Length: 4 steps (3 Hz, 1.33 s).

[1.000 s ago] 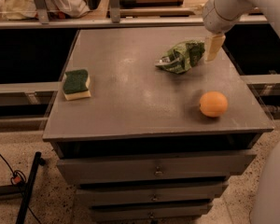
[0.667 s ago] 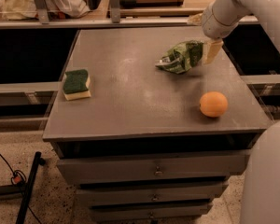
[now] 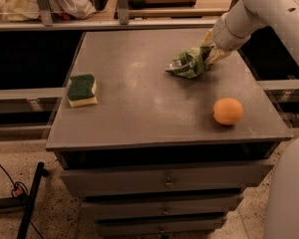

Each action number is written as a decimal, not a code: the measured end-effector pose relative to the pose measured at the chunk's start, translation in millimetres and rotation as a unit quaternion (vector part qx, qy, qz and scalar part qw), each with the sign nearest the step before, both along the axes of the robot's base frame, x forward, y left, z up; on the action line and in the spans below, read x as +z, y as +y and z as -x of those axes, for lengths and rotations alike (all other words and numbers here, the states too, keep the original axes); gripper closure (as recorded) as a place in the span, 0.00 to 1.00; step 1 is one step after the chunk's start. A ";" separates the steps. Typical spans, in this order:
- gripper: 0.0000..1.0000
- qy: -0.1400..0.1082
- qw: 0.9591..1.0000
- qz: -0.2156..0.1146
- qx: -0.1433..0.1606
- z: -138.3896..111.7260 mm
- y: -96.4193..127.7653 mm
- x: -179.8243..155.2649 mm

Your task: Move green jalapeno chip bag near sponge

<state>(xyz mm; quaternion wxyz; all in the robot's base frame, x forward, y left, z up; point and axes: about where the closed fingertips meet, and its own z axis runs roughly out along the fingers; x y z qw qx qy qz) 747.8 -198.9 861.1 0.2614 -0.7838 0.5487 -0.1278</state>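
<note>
Starting at the left: the sponge (image 3: 82, 89) sits just inside the left edge of the counter (image 3: 134, 118), about halfway between the back and front edges, dark green side up. There's a wide stretch of bare counter between it and anything else.

Next over is the green jalapeno chip bag (image 3: 188, 63), lying flat in the right half and closer to the back edge than the front. Its long axis runs roughly left-right, with the pointed end aimed left (so more or less toward the sponge, tipped slightly to the front).

The jaws are at the bag's right end, coming in from the back right corner, and the arm slopes down from the upper right. They're touching or straddling that end of the foil, but I honestly can't tell whether they've closed on it or are just around it.

So the bag lies left of the jaws and the sponge is further left again, a bit frontward. My guess is the carry runs nearly along the bag's own length.

The orange (image 3: 227, 111) by the right edge, toward the front, is off that line.
</note>
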 end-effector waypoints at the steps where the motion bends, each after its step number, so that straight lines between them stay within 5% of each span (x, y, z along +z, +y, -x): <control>1: 0.86 -0.026 0.999 -0.036 -0.010 0.5 15.8 1.2; 2: 1.00 -0.068 0.994 -0.088 -0.013 1.4 51.7 15.4; 3: 1.00 -0.100 0.987 -0.124 0.026 17.6 98.0 25.9; 4: 1.00 -0.098 0.980 -0.152 0.079 35.7 141.5 24.6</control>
